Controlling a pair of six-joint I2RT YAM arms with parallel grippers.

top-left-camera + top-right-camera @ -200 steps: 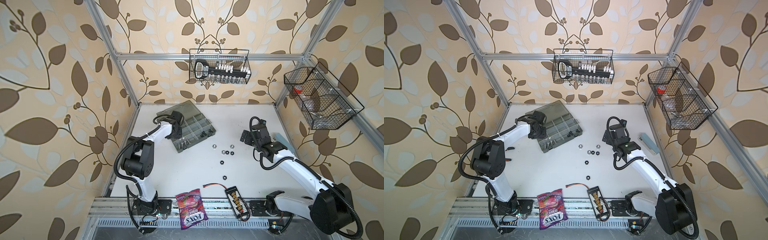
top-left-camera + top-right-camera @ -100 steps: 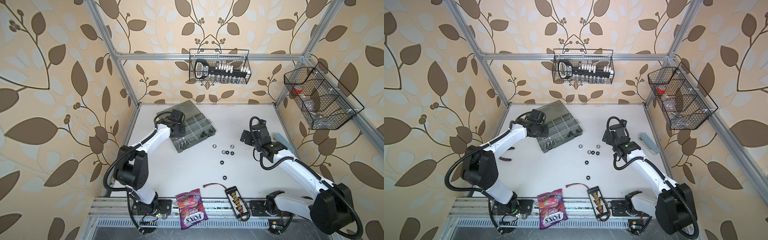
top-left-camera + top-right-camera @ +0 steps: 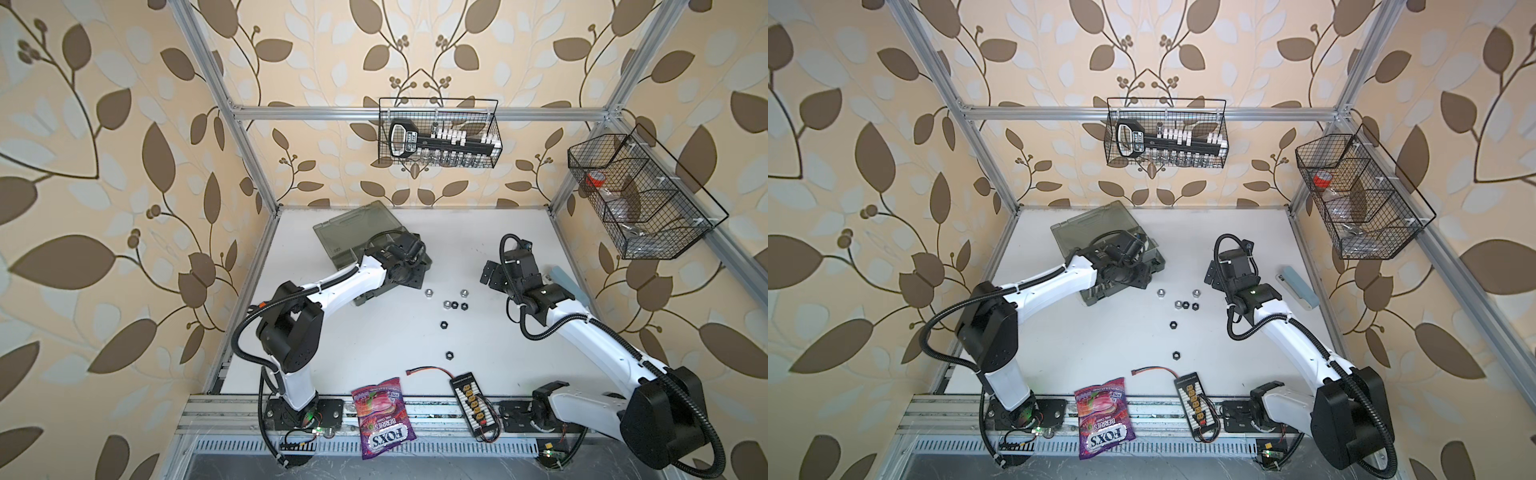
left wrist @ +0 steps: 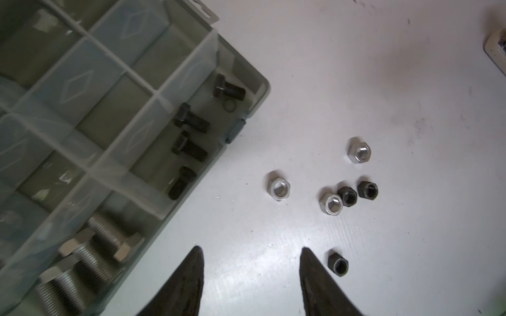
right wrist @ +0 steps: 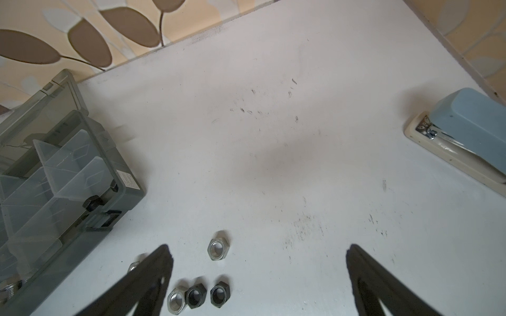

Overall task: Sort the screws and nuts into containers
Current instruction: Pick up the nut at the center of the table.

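Nuts (image 4: 279, 189) lie loose on the white table (image 5: 273, 136), just beside the open case (image 3: 353, 235), some silver and some black (three sit bunched up close together). None of them is in a box yet, so that part of the job looks undone. The screws look done. Four black screws (image 4: 189, 120) lie side by side in the corner box of the case, and fat silver screws (image 4: 90, 246) lie in the next box along the same wall, so each kind has its own home. The left pincer (image 4: 250, 249) hangs over the table right by the case wall, with its two tips apart and nothing between them. One black nut (image 4: 338, 264) sits just outside one tip, not held. I think the tips are apart so they can drop down over a nut next. The right pincer (image 5: 257, 246) is spread wide and empty too. It hangs near the bunch of nuts, maybe so it does not bump its partner. A blue stapler (image 5: 465, 123) lies well apart by the wall and is no part of the sorting.
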